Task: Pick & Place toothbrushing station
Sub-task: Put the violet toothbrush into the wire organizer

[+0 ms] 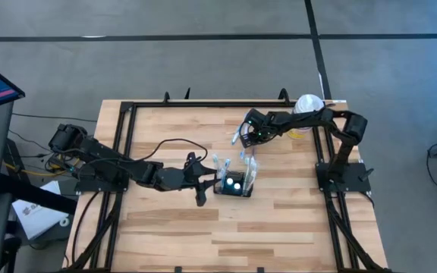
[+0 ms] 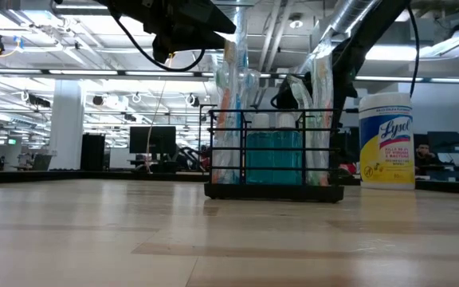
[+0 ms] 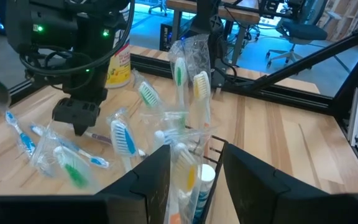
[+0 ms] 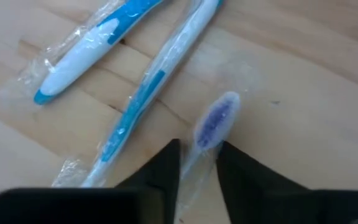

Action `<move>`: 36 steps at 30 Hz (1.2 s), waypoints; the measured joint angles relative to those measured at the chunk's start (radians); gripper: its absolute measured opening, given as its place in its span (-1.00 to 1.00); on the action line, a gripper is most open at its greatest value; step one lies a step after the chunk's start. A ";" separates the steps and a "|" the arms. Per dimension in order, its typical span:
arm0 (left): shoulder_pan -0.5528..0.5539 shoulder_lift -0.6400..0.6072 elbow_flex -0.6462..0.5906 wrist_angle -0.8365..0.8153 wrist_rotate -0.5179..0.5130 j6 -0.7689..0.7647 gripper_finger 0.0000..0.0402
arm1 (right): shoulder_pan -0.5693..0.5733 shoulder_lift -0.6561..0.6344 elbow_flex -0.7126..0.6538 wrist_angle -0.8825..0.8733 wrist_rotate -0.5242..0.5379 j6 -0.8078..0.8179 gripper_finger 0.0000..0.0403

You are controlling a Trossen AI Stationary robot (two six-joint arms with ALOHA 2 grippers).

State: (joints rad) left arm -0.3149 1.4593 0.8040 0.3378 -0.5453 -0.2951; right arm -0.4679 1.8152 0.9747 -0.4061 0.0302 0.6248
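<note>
Overhead, the black toothbrush holder [image 1: 234, 184] sits mid-table. The left gripper [image 1: 205, 182] hovers beside it, jaws apart. The right gripper [image 4: 197, 163] is closing on a wrapped purple toothbrush [image 4: 215, 124].

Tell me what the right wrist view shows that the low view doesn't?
Only the right wrist view shows wrapped toothbrushes lying flat on the wood: a purple-bristled toothbrush between the right tool's fingers, and two blue-and-white toothbrushes beside it. Only the low view shows the black rack-like toothbrushing station holding upright wrapped brushes, the Lysol canister beside it, and the room behind. Both show the wooden table.
</note>
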 joint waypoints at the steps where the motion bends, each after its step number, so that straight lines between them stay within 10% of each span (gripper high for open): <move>1: 0.000 0.000 0.000 -0.001 0.000 0.000 -0.30 | 0.000 -0.005 -0.001 0.000 0.005 0.000 -0.62; 6: 0.000 0.000 0.000 -0.001 0.000 0.001 -0.30 | -0.001 -0.016 -0.002 -0.001 0.003 -0.018 -0.95; 36: 0.000 0.000 0.000 -0.009 0.000 0.000 -0.30 | 0.017 -0.293 -0.003 -0.025 -0.032 -0.175 -1.00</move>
State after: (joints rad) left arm -0.3149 1.4593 0.8039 0.3290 -0.5453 -0.2951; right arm -0.4507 1.5221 0.9714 -0.4309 -0.0023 0.4496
